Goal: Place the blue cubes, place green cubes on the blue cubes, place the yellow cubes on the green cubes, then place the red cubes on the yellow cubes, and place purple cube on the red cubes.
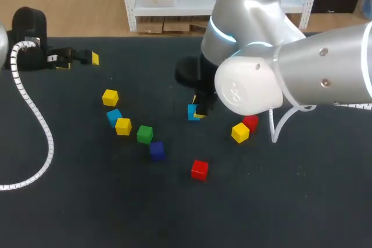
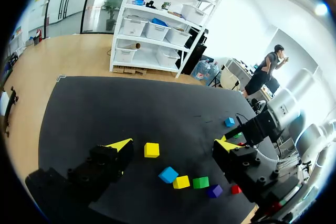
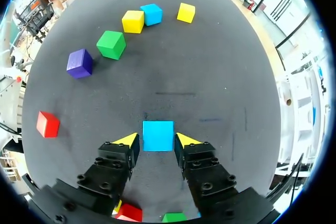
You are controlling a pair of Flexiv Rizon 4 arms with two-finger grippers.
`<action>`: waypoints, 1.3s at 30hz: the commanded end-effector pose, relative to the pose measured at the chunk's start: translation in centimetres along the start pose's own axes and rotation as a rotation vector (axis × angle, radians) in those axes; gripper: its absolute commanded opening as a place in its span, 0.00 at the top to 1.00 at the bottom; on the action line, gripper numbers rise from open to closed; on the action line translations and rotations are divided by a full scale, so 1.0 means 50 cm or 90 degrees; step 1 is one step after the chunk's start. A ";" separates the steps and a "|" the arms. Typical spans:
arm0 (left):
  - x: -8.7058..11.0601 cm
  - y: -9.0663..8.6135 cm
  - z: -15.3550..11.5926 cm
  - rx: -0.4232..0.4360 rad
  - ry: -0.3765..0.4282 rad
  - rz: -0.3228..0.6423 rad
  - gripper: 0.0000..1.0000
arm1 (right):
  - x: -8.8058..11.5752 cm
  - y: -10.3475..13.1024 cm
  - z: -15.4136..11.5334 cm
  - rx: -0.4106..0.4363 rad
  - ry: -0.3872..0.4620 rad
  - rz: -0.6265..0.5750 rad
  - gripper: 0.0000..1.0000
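Right now the right gripper hangs low over the black worktop, just above the middle of the head view, with its arm coming in from the right edge. Its fingers are closed. They hold a light-blue cube just above the worktop, and the right wrist view shows a finger against each side of it.

The left gripper sits in the upper left of the head view, near the worktop's far edge. Its fingers are spread wide with nothing between them, and it is well apart from every cube.

Left of centre in the head view, a loose curved row runs down toward the middle. A lone yellow cube is uppermost. Below it, a second light-blue cube lies just beside a second yellow cube. Next come the green cube and the purple cube, close together.

A red cube stands alone in the lower centre, apart from the row. To the right of the held cube, a third yellow cube and a second red cube sit against each other, just under the right arm's elbow.

In the right wrist view the row lies ahead of the fingers, well apart from them.
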State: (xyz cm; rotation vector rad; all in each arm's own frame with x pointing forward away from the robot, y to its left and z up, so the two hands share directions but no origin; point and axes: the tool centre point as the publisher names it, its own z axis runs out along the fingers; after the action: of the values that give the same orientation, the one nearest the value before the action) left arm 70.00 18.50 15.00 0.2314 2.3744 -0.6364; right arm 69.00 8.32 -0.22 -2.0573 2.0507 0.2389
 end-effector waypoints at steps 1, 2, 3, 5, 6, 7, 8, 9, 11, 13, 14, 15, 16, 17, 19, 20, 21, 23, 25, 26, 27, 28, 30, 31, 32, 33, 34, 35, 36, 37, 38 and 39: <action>0.000 0.000 0.000 0.000 0.000 0.000 0.00 | 0.000 -0.005 0.003 -0.005 -0.002 -0.001 0.56; 0.000 0.000 0.000 0.000 0.000 0.000 0.00 | 0.000 -0.005 0.003 -0.005 -0.003 -0.001 0.56; 0.000 0.000 0.000 0.000 0.000 0.000 0.00 | 0.001 -0.006 0.003 -0.005 -0.003 -0.002 0.56; 0.000 0.000 0.000 0.000 0.000 0.000 0.00 | 0.002 -0.007 0.003 -0.005 -0.003 -0.001 0.56; 0.000 0.000 0.000 0.000 0.000 0.000 0.00 | 0.002 -0.007 0.003 -0.005 -0.004 -0.001 0.58; 0.000 0.000 0.000 0.000 0.000 0.000 0.00 | 0.003 -0.008 0.004 -0.006 -0.004 -0.001 0.58; 0.000 0.000 0.000 0.000 0.000 0.000 0.00 | 0.003 -0.008 0.005 -0.006 -0.003 -0.001 0.58; 0.000 0.000 0.000 0.000 0.000 0.000 0.00 | 0.002 -0.009 0.005 -0.006 -0.004 -0.002 0.58; 0.000 0.000 0.000 0.000 0.000 0.000 0.00 | 0.001 -0.010 0.006 -0.006 -0.004 -0.002 0.58; 0.000 0.000 0.000 0.000 0.000 0.000 0.00 | -0.001 -0.011 0.007 -0.006 -0.004 -0.003 0.58; 0.000 0.000 0.000 0.000 0.000 0.000 0.00 | -0.001 -0.011 0.007 -0.006 -0.005 -0.003 0.58; 0.000 0.000 0.000 0.000 0.000 0.000 0.00 | -0.002 -0.013 0.008 -0.006 -0.005 -0.004 0.59; 0.000 0.000 0.000 0.000 0.000 0.000 0.00 | -0.003 -0.013 0.008 -0.006 -0.005 -0.004 0.59; 0.000 0.000 0.000 0.000 0.000 0.000 0.00 | -0.004 -0.014 0.009 -0.006 -0.005 -0.004 0.58; 0.000 0.000 0.000 0.000 0.000 0.000 0.00 | -0.007 -0.015 0.009 -0.006 -0.006 -0.005 0.59; 0.000 0.000 0.000 0.000 0.000 0.000 0.00 | -0.008 -0.015 0.009 -0.006 -0.007 -0.005 0.59; 0.000 0.000 0.000 0.000 0.000 0.000 0.00 | -0.009 -0.015 0.009 -0.006 -0.008 -0.005 0.59; 0.000 0.000 0.000 0.000 0.000 0.000 0.00 | -0.010 -0.015 0.009 -0.006 -0.009 -0.005 0.59; 0.000 0.000 0.000 0.000 0.000 0.000 0.00 | -0.011 -0.015 0.009 -0.006 -0.010 -0.006 0.58; 0.000 0.000 0.000 0.000 0.000 0.000 0.00 | -0.011 -0.015 0.009 -0.006 -0.010 -0.005 0.58; 0.000 0.000 0.000 0.000 0.000 0.000 0.00 | -0.011 -0.015 0.009 -0.007 -0.010 -0.005 0.58; 0.000 0.000 0.000 0.000 0.000 0.000 0.00 | -0.011 -0.015 0.009 -0.007 -0.011 -0.005 0.58; 0.000 0.000 0.000 0.000 0.000 0.000 0.00 | -0.009 -0.014 0.008 -0.007 -0.009 -0.005 0.57; 0.000 0.000 0.000 0.000 0.000 0.000 0.00 | -0.007 -0.014 0.006 -0.007 -0.008 -0.005 0.55; 0.000 0.000 0.000 0.000 0.000 0.000 0.00 | -0.006 -0.012 0.005 -0.009 -0.006 -0.007 0.53; 0.000 0.000 0.000 0.000 0.000 0.000 0.00 | -0.005 -0.011 0.003 -0.011 -0.004 -0.010 0.42; 0.000 0.000 0.000 0.000 0.000 0.000 0.00 | -0.004 -0.009 0.001 -0.012 -0.002 -0.012 0.22; 0.000 0.000 0.000 0.000 0.000 0.000 0.00 | -0.003 -0.007 -0.002 -0.013 -0.001 -0.013 0.01; 0.000 0.000 0.000 0.000 0.000 0.000 0.00 | 0.000 -0.004 -0.008 -0.013 0.000 -0.013 0.00; 0.000 0.000 0.000 0.000 0.000 0.000 0.00 | 0.003 -0.003 -0.014 -0.010 0.001 -0.012 0.00; 0.000 0.000 0.000 0.000 0.000 0.000 0.00 | 0.006 -0.001 -0.021 -0.007 0.001 -0.011 0.00; 0.000 0.000 0.000 0.000 0.000 0.000 0.00 | 0.009 0.000 -0.027 -0.005 0.000 -0.009 0.00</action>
State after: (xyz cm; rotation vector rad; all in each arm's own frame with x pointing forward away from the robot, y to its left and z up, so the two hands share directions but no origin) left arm 70.00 18.50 15.00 0.2314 2.3744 -0.6364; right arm 69.51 8.25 0.15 -2.0852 2.0401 0.2481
